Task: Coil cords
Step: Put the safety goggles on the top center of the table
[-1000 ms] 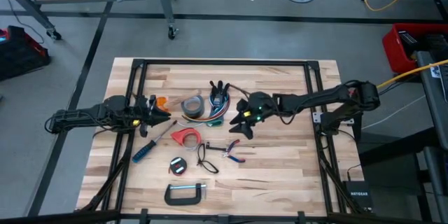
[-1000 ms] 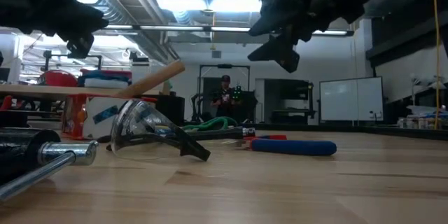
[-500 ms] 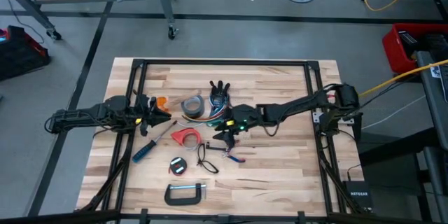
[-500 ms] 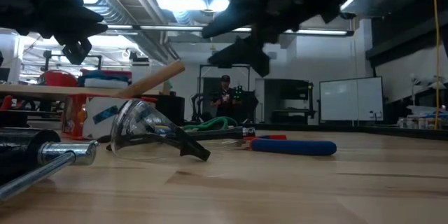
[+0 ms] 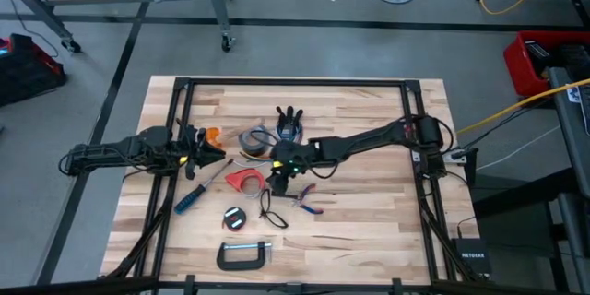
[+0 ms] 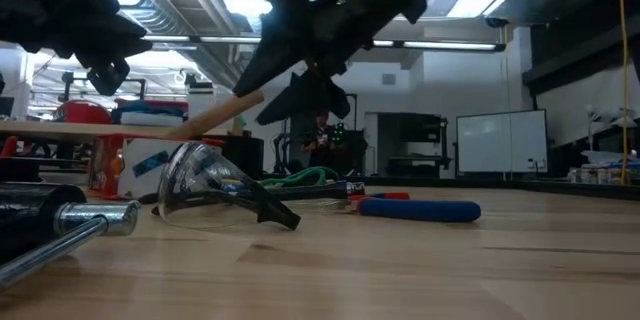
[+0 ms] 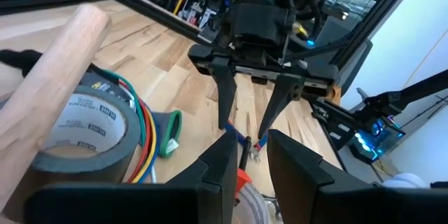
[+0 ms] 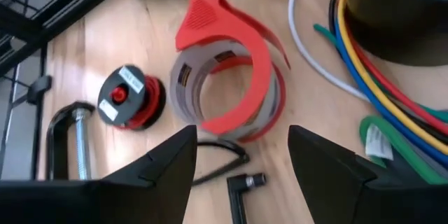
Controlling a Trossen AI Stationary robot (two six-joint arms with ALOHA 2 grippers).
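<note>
Right pincer [image 5: 279,181] open above safety glasses; left pincer [image 5: 211,155] open, idle.

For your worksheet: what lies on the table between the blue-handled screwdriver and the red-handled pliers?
In the high view, the red tape dispenser and a pair of safety glasses lie between the screwdriver and the pliers; the right gripper hangs there too.

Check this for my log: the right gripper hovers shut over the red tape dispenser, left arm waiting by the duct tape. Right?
Not quite. The right gripper is open, its fingers spread wide in the left wrist view. It does hover over the red tape dispenser, and the left gripper waits beside the duct tape.
</note>
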